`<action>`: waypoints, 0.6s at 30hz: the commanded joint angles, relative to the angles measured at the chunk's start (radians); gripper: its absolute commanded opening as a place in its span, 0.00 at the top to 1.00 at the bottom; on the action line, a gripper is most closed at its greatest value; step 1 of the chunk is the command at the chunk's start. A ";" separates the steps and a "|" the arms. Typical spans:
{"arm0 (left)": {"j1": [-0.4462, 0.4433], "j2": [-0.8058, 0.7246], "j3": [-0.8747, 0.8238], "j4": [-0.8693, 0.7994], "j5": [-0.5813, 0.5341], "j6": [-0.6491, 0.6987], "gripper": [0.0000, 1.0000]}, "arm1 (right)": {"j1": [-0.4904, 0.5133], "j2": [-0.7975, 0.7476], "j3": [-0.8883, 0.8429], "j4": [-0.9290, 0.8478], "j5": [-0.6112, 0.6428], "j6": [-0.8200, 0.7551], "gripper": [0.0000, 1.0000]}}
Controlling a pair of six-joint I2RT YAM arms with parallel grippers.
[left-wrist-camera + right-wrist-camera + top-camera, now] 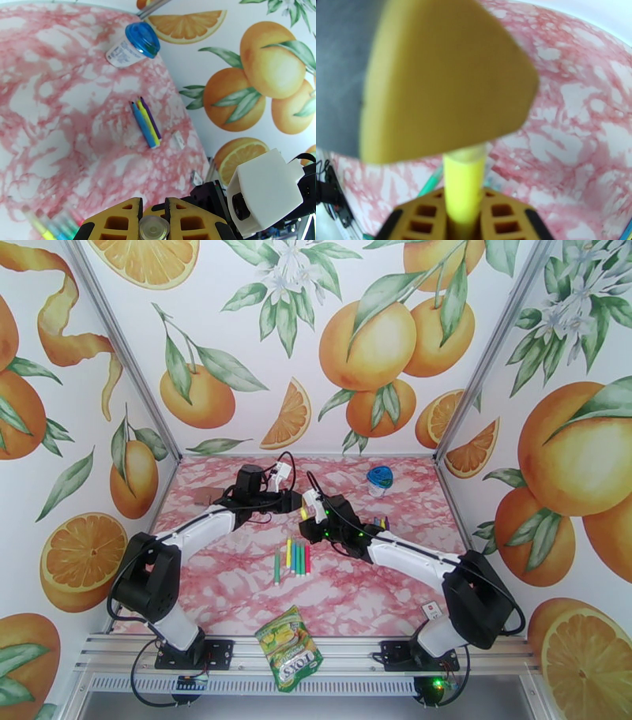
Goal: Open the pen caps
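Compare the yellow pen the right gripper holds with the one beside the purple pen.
The held yellow pen is lifted in the right gripper; the lying yellow pen rests on the table. No pen touches the held one; a purple pen touches the lying one. Both are thin, yellow.

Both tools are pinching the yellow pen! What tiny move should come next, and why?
Probably a short, straight pull of the two tools away from each other, along the yellow pen. The right tool is clamped on the barrel, and the left tool appears to be shut on the pen's other end. With both ends held, a small tug apart may uncap it.
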 commanded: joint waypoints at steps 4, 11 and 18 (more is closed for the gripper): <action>0.014 0.036 0.075 -0.012 -0.022 -0.008 0.93 | 0.011 -0.003 0.000 0.033 -0.023 -0.027 0.88; 0.045 0.058 0.085 0.025 -0.054 -0.078 1.00 | 0.019 -0.030 -0.038 0.042 0.008 -0.040 0.93; 0.095 0.074 0.051 0.126 -0.065 -0.205 1.00 | 0.038 -0.030 -0.066 0.046 0.044 -0.070 0.96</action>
